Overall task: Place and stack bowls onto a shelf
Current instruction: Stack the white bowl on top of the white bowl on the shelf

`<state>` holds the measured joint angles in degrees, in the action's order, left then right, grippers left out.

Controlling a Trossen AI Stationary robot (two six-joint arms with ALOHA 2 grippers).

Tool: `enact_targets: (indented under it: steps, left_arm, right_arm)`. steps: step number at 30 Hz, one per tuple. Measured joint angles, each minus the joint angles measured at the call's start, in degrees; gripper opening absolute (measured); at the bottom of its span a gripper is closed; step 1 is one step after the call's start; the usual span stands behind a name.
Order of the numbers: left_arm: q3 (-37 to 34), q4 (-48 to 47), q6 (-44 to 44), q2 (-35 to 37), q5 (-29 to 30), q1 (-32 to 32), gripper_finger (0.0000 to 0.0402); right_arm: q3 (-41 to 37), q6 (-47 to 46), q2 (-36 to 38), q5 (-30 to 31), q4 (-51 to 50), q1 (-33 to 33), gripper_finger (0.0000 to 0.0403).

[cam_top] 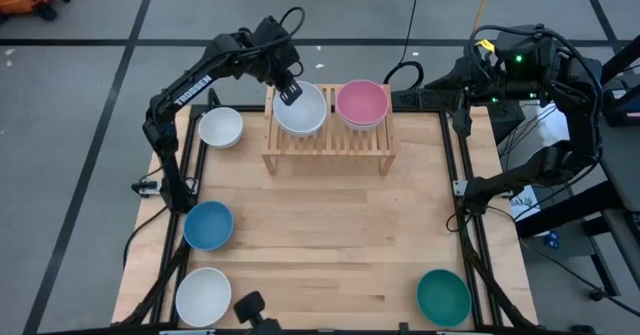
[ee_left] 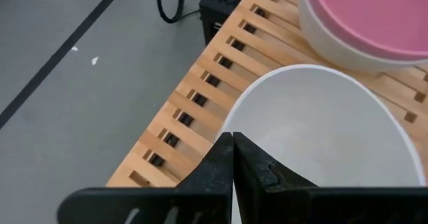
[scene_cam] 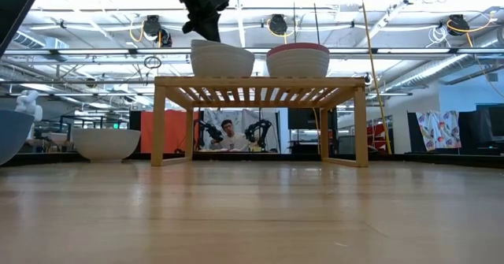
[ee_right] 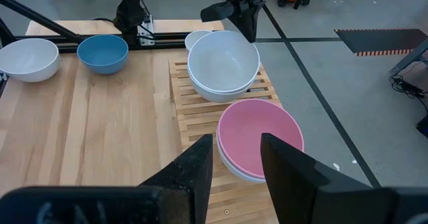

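A white bowl [cam_top: 303, 112] sits nested in another white bowl on the left half of the light-wood shelf [cam_top: 328, 147]. My left gripper [cam_top: 288, 93] is shut on its far-left rim. A pink bowl [cam_top: 361, 103] rests in a white bowl on the shelf's right half. On the table stand a white bowl [cam_top: 220, 127] left of the shelf, a blue bowl [cam_top: 208, 225], a white bowl [cam_top: 203, 295] and a dark green bowl [cam_top: 443, 297]. My right gripper [ee_right: 235, 144] hangs open, high to the right of the shelf, with nothing between its fingers. My left gripper pinches the top white bowl's rim [ee_left: 226, 125] at its far-left side, one finger outside the wall and one inside. The fingers [ee_left: 217, 167] slant down from the far left. The bowl rests in the white bowl under it on the shelf.
The shelf stands at the table's far middle. In front of it lies a wide stretch of bare tabletop [cam_top: 330, 245]. Black frame rails [cam_top: 462, 175] run along the table's sides. A black camera mount [cam_top: 250, 307] sits at the near edge.
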<state>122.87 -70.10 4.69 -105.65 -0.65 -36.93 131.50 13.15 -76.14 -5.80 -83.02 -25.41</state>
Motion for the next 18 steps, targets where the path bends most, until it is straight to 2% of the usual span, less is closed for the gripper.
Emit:
enact_targets:
  steps: [18]
  left_arm:
    - [0.0, -0.9, -0.2, -0.2, 0.9, -1.3, 0.0000]
  right_arm:
    - [0.0, 0.0, 0.0, 0.0, 0.0, 0.0, 0.0121]
